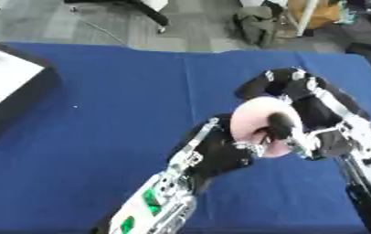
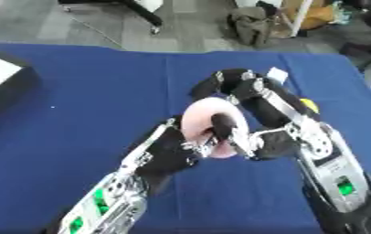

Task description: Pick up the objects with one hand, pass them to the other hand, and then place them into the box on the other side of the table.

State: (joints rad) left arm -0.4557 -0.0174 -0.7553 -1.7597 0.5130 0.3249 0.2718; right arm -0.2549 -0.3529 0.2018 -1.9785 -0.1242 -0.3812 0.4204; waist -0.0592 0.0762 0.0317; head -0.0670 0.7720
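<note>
right hand (image 2: 257, 116) is curled round a pale pink rounded object, ring-like or disc-like (image 2: 207, 119), thumb hooked across its front. left hand (image 1: 220, 153) comes up from below and touches the same object; its fingers look wrapped on the lower edge, partly hidden. so the object is held between both hands, up off the blue cloth-covered counter (image 1: 124, 114), right of centre: mid-handover, by the look of it. risks: if the right hand lets go before the left has a proper hold, the object drops and could roll off the counter. fingers of the two hands overlap, so they may snag on pull-away. black box with a white inside (image 1: 5, 89) sits at the far left edge, well apart, a long carry. small yellow thing (image 2: 309, 105) shows behind the right arm, unidentifiable.
</note>
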